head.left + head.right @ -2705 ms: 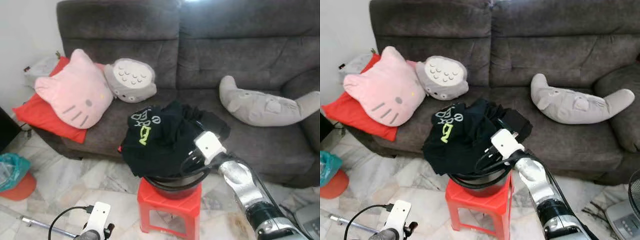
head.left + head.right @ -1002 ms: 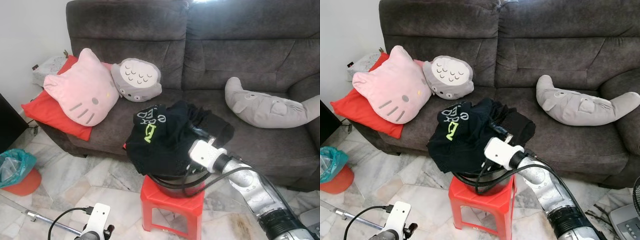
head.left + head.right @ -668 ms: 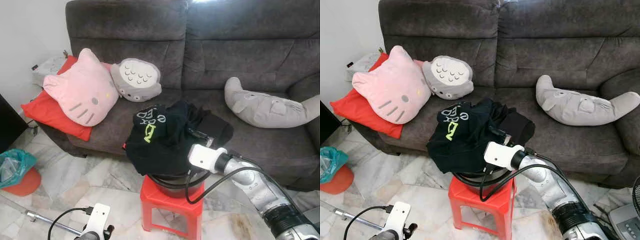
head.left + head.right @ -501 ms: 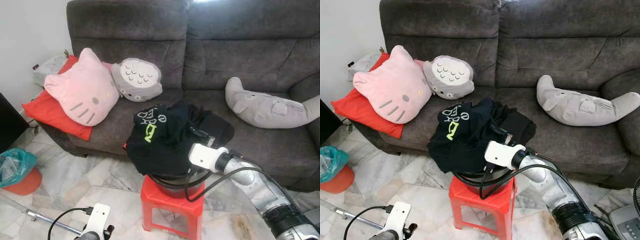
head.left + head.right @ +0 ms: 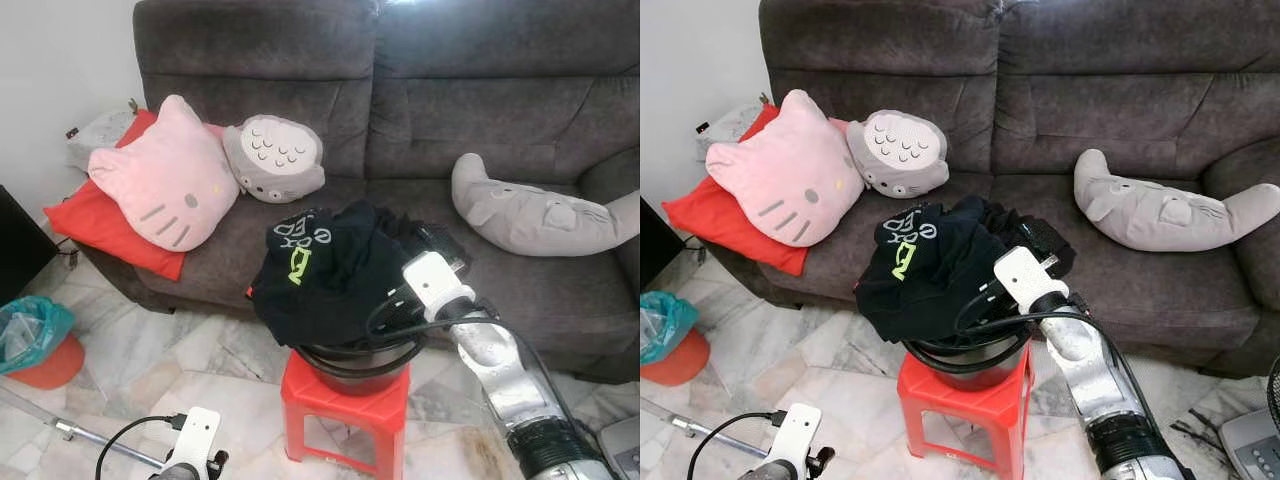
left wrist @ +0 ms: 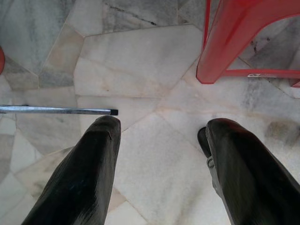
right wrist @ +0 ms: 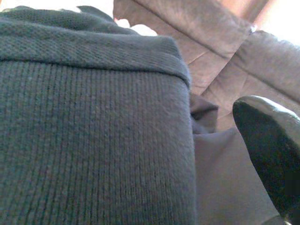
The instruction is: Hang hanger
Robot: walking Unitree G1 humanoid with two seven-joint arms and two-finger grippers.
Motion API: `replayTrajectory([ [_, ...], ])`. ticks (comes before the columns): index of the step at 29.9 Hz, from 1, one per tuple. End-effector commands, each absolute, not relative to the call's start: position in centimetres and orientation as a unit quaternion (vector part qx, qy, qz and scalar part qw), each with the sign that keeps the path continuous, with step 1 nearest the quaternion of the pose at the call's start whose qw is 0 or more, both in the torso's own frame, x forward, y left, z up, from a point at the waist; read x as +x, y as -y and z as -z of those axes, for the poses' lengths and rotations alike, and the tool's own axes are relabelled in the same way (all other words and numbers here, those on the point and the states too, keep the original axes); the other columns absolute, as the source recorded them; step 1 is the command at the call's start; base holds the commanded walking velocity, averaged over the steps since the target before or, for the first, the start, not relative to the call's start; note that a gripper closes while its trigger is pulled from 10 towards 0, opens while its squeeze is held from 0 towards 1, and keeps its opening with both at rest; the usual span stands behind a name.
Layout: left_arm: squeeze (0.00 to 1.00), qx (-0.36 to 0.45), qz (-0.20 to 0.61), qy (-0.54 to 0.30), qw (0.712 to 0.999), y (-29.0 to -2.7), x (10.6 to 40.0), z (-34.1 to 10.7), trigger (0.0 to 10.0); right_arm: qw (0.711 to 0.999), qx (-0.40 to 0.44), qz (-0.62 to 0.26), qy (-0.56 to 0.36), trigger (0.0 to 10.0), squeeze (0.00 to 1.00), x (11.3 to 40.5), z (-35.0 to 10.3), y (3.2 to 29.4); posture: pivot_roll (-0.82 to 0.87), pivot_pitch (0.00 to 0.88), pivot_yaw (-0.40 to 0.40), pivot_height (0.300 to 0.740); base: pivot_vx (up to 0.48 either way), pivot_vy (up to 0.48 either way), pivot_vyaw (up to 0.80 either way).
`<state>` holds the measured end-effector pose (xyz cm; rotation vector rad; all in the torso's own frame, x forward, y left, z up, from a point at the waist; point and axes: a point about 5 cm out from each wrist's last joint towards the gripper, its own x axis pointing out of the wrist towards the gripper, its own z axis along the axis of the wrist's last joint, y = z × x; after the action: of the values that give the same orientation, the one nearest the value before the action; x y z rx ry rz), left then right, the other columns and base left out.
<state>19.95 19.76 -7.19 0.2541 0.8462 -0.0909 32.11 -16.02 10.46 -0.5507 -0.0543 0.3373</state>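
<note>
A pile of black clothes (image 5: 320,280) with yellow-green print fills a black bucket (image 5: 352,368) on a red stool (image 5: 345,400) in front of the sofa. My right gripper (image 5: 428,240) is at the pile's right top, pressed into the fabric. In the right wrist view, dark knit cloth (image 7: 93,126) lies close against the camera, with one black finger (image 7: 269,150) out to the side; the gripper is open. My left gripper (image 6: 159,136) hangs open over the marble floor with nothing in it. I see no hanger.
A dark grey sofa (image 5: 480,100) holds a pink cat cushion (image 5: 165,190), a grey round plush (image 5: 275,160), a red cushion (image 5: 90,235) and a long grey plush (image 5: 540,215). A metal rod (image 6: 56,110) lies on the floor at the left, near a teal bag (image 5: 30,335).
My right wrist has turned a little, staying at the pile's right top. The left arm has stayed put.
</note>
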Motion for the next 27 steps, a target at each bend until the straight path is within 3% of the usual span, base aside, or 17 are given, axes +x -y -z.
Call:
replayTrajectory([
  [1, 0.0, 0.13, 0.042, -0.418, 0.898, -20.2, 19.5, 7.4, 10.0, 0.951, -0.258, -0.17, 0.022, 10.0, 0.0, 32.0, -10.2, 15.9, -0.19, 0.0, 0.115, 0.74, 0.0, 0.0, 0.0],
  [11, 0.0, 0.132, 0.042, -0.415, 0.899, -20.1, 19.6, 7.3, 10.0, 0.92, -0.312, -0.238, 0.013, 10.0, 0.0, 31.4, -9.6, 15.3, -0.19, 0.0, 0.113, 0.74, 0.0, 0.0, 0.0],
  [12, 0.0, 0.132, 0.042, -0.414, 0.9, -20.1, 19.6, 7.3, 10.0, 0.919, -0.314, -0.238, 0.013, 6.0, 0.0, 31.4, -9.6, 15.3, -0.19, 0.0, 0.113, 0.74, 0.0, 0.0, 0.0],
  [13, 0.0, 0.132, 0.043, -0.414, 0.9, -20.1, 19.6, 7.3, 10.0, 0.918, -0.316, -0.238, 0.014, 4.7, 0.0, 31.5, -9.6, 15.3, -0.19, 0.0, 0.113, 0.74, 0.0, 0.0, 0.0],
  [14, 0.0, 0.132, 0.043, -0.414, 0.9, -20.1, 19.6, 7.3, 10.0, 0.918, -0.314, -0.24, 0.014, 1.1, 0.0, 31.4, -9.6, 15.2, -0.19, 0.0, 0.113, 0.74, 0.0, 0.0, 0.0],
  [15, 0.0, 0.132, 0.043, -0.414, 0.9, -20.0, 19.6, 7.3, 10.0, 0.918, -0.314, -0.242, 0.015, 0.0, 0.0, 31.4, -9.6, 15.2, -0.19, 0.0, 0.113, 0.74, 0.0, 0.0, 0.0],
  [27, 0.0, 0.132, 0.044, -0.41, 0.901, -20.0, 19.8, 7.2, 10.0, 0.917, -0.312, -0.248, 0.021, 0.0, 0.0, 31.4, -9.8, 14.9, -0.19, 0.0, 0.113, 0.74, 0.0, 0.0, 0.0],
])
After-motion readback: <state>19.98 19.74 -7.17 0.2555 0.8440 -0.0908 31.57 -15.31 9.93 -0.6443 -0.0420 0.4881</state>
